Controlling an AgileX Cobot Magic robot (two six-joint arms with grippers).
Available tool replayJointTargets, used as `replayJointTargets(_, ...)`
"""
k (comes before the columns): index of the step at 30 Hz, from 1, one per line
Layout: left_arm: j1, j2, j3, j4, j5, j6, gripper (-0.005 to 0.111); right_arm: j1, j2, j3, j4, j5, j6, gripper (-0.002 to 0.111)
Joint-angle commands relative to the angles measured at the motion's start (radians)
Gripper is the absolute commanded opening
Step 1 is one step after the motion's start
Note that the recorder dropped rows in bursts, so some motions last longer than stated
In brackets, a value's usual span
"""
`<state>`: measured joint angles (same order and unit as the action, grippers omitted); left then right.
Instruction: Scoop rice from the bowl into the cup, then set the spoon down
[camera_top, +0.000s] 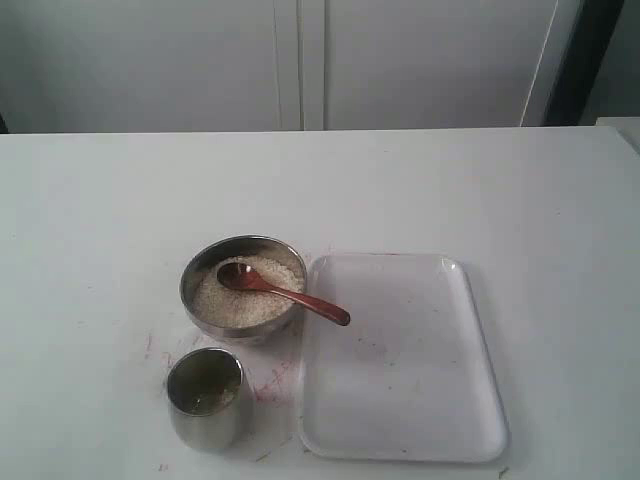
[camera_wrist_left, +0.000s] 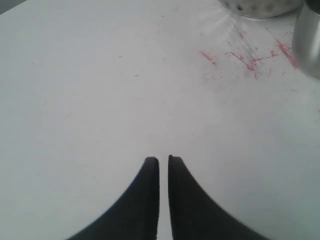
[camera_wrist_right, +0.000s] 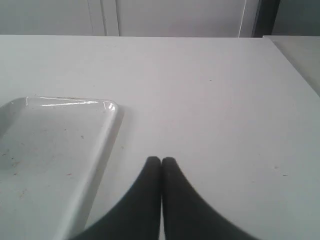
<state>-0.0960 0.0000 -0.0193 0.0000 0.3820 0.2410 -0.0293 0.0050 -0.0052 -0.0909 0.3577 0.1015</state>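
Observation:
The steel bowl (camera_top: 190, 278) stands left of the table's middle, holding a heap of white rice (camera_top: 235, 302). The dark wooden spoon (camera_top: 300, 297) lies with its oval end on the rice and its handle resting over the bowl's right rim. In front of the bowl stands the steel cup (camera_top: 205, 400), with a little at its bottom. Neither gripper shows in the exterior view. My left gripper (camera_wrist_left: 163, 159) hovers over bare table, jaws nearly together and holding nothing; the bowl (camera_wrist_left: 260, 7) and cup (camera_wrist_left: 307, 40) sit at that view's edge. My right gripper (camera_wrist_right: 161, 160) is shut, empty, beside the tray.
A white plastic tray (camera_top: 400, 380) lies right of the bowl and cup, its corner (camera_wrist_right: 50, 150) seen in the right wrist view. Red scratch marks (camera_wrist_left: 240, 57) stain the white table near the bowl. A white cabinet stands behind the table.

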Motion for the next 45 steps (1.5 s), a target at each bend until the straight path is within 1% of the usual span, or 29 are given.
replayJointTargets(1,-0.007,0.000,0.009,-0.006,0.052,-0.006,0.014,-0.003,-0.005,0.005,-0.003,-0.006,-0.013,0.000)
replayJointTargets(19,-0.007,0.000,0.009,-0.006,0.052,-0.006,0.014,-0.003,-0.005,0.005,-0.003,-0.018,-0.013,0.000)
replayJointTargets(21,-0.007,0.000,0.009,-0.006,0.052,-0.006,0.014,-0.003,-0.005,0.005,-0.003,-0.056,-0.013,0.000)
replayJointTargets(24,-0.007,0.000,0.009,-0.006,0.052,-0.006,0.014,-0.003,-0.005,0.005,-0.003,-0.160,-0.013,0.000)
replayJointTargets(29,-0.007,0.000,0.009,-0.006,0.052,-0.006,0.014,-0.003,-0.005,0.005,-0.003,-0.407,-0.013,0.000)
replayJointTargets(31,-0.007,0.000,0.009,-0.006,0.052,-0.006,0.014,-0.003,-0.005,0.005,-0.003,-0.470,-0.013,0.000)
replayJointTargets(42,-0.007,0.000,0.009,-0.006,0.052,-0.006,0.014,-0.003,-0.005,0.005,-0.003,-0.489,-0.011,0.000)
replayJointTargets(45,-0.007,0.000,0.009,-0.006,0.052,-0.006,0.014,-0.003,-0.005,0.005,-0.003,-0.514,0.033,0.000)
